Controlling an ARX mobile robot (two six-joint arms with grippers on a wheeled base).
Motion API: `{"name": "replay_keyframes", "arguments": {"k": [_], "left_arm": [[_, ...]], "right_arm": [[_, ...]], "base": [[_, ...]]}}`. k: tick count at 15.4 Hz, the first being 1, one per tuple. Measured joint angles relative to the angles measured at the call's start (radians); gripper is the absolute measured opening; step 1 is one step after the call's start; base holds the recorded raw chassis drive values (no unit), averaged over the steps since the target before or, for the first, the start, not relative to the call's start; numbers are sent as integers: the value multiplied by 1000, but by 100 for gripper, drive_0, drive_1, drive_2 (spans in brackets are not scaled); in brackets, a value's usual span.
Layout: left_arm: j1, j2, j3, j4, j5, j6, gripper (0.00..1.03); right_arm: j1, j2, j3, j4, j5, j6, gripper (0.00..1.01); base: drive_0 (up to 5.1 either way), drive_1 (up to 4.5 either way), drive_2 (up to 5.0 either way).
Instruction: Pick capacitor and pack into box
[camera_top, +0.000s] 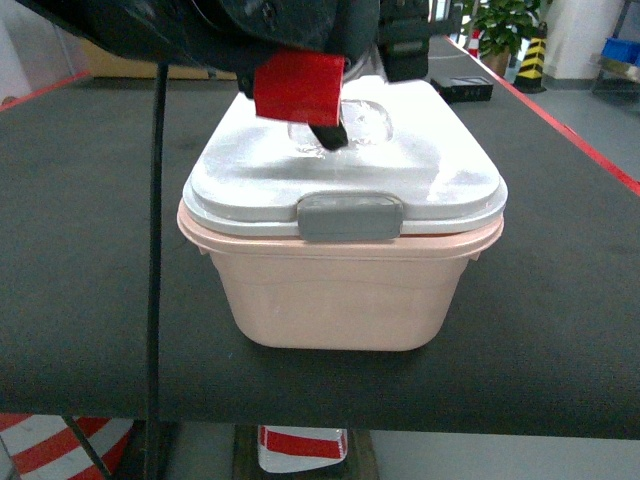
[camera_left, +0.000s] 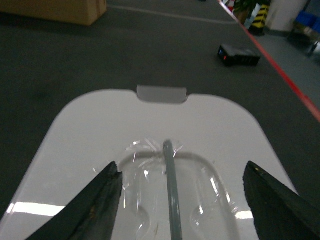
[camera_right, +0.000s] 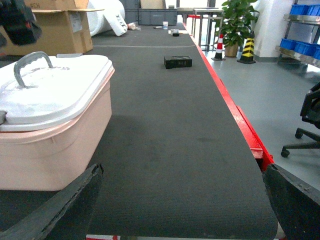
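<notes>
The pale pink box (camera_top: 340, 290) stands on the dark belt with its white lid (camera_top: 400, 170) on and a grey latch (camera_top: 350, 215) at the front. My left gripper (camera_top: 330, 135) hangs right over the lid's middle. In the left wrist view the left gripper (camera_left: 180, 167) is open, its fingers on either side of the grey handle (camera_left: 170, 200) and apart from it. My right gripper (camera_right: 182, 170) is open over bare belt, to the right of the box (camera_right: 55, 150). The capacitor is out of view.
A black device (camera_right: 178, 62) lies farther along the belt. The belt's red edge (camera_right: 240, 125) runs down the right side, with floor beyond it. A brown cardboard carton (camera_right: 55, 30) stands at the back left, with blue bins (camera_right: 302, 45) and an office chair (camera_right: 307, 125) to the right.
</notes>
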Motion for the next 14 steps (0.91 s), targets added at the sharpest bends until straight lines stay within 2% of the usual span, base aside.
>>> {"name": "replay_keyframes", "arguments": {"k": [2, 3, 4, 6, 7, 8, 9, 10, 11, 12, 14], "left_arm": [[1, -89, -19, 48, 3, 33, 95], [2, -137, -49, 84, 2, 56, 99], [2, -183, -100, 137, 2, 76, 98], [2, -298, -261, 286, 14, 141, 98], [-3, -384, -368, 394, 13, 195, 98], [-6, -457, -451, 455, -1, 225, 98], [-7, -549, -575, 543, -21, 273, 98], [0, -631, -710, 594, -37, 293, 98], [-1, -683, -830, 623, -67, 293, 98], [-1, -687, -876, 615, -77, 294, 98], [-2, -680, -875, 622, -71, 296, 98]], "right_arm": [[0, 0, 0, 0, 0, 0, 98], [0, 0, 0, 0, 0, 0, 98], [0, 0, 0, 0, 0, 0, 98], [0, 0, 0, 0, 0, 0, 98], [0, 0, 0, 0, 0, 0, 98], [0, 0, 0, 0, 0, 0, 98], [0, 0, 0, 0, 0, 0, 98], [0, 0, 0, 0, 0, 0, 98], [0, 0, 0, 0, 0, 0, 98], [0, 0, 0, 0, 0, 0, 98], [0, 0, 0, 0, 0, 0, 98]], "base": [[0, 0, 0], [0, 0, 0], [0, 0, 0], [0, 0, 0], [0, 0, 0], [0, 0, 0], [0, 0, 0], [0, 0, 0], [0, 0, 0], [0, 0, 0], [0, 0, 0]]}}
